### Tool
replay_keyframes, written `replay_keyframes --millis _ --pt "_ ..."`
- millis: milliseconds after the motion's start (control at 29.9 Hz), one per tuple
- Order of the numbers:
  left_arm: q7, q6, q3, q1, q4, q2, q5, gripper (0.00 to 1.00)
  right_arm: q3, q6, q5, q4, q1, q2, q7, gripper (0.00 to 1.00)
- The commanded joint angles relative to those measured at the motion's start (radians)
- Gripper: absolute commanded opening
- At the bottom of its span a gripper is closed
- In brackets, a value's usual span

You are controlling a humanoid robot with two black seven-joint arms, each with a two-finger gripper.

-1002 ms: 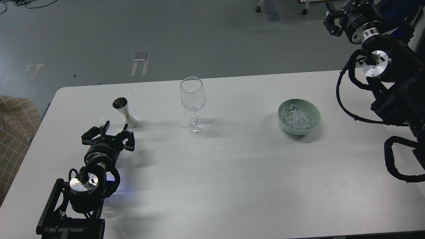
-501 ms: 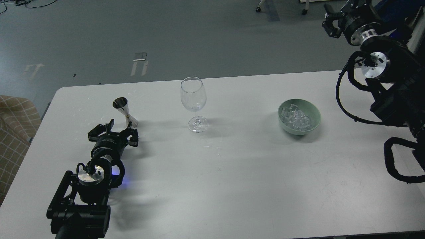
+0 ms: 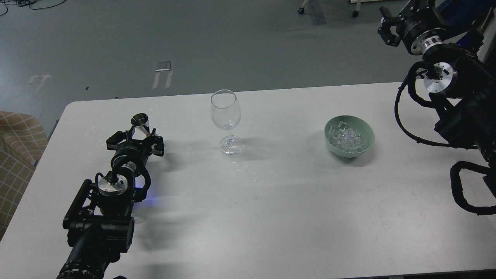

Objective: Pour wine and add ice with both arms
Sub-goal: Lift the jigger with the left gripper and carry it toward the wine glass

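A steel jigger (image 3: 140, 120) stands at the table's left. Any wine in it cannot be made out. My left gripper (image 3: 136, 139) is open, its fingers (image 3: 156, 141) on either side of the jigger's lower half, which it hides. An empty-looking clear wine glass (image 3: 226, 114) stands upright at the table's middle. A green bowl (image 3: 367, 133) to the right holds a heap of clear ice (image 3: 346, 138). My right gripper (image 3: 388, 25) is open and empty, raised high past the table's far right corner, far from the bowl.
The white table (image 3: 271, 201) has a few small clear shards (image 3: 248, 170) in front of the glass. A checked fabric seat (image 3: 17, 155) sits off the left edge. Chair castors (image 3: 301, 11) stand on the grey floor beyond.
My left arm has moved forward and its open gripper has come up around the jigger's lower half. The right arm has shifted slightly, staying high at the right.
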Motion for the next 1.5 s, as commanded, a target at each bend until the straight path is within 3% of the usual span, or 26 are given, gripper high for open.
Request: replay_keyframes --millis 0,301,434,635,1169,1470 --pt "-0.004 -0.009 0.000 -0.026 0.031 0.000 -0.007 0.58 0.000 0.000 0.000 -0.001 0.001 0.000 -0.001 1.00" --pt "-0.007 -0.035 -0.002 -0.041 0.060 0.000 -0.009 0.53 -0.001 0.000 0.000 0.001 0.003 0.000 -0.001 1.00" --pt "-0.004 -0.058 0.000 -0.041 0.058 0.000 -0.009 0.36 -0.001 0.002 0.000 0.001 0.003 0.000 -0.003 1.00" --pt "-0.002 -0.088 0.000 -0.041 0.060 0.000 -0.009 0.26 -0.001 0.000 0.000 0.001 0.003 -0.002 -0.004 1.00" --pt "-0.001 -0.131 0.000 -0.044 0.032 0.000 -0.043 0.22 -0.001 0.002 -0.001 -0.003 0.008 -0.003 -0.006 1.00" --pt "0.013 -0.101 0.003 -0.034 -0.136 0.000 -0.049 0.15 -0.001 0.002 0.000 0.001 0.005 -0.003 -0.006 1.00"
